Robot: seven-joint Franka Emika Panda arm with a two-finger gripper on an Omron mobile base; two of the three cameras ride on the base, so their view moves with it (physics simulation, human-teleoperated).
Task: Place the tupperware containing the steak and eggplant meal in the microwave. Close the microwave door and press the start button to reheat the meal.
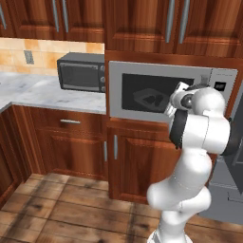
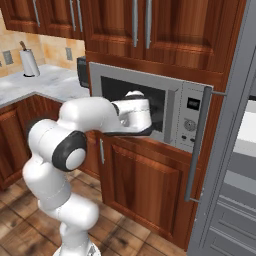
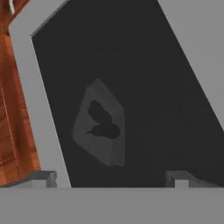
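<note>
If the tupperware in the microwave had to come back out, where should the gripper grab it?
Probably take the tupperware by its raised rim, on the edge nearest the microwave door, coming in from the front. It is a shallow tray lying flat with food in its middle, so the rim is the free part. The door is shut and must open first.

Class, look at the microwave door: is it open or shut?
Shut. The door lies flush with the microwave front, and the tupperware shows dimly through its window.
</note>
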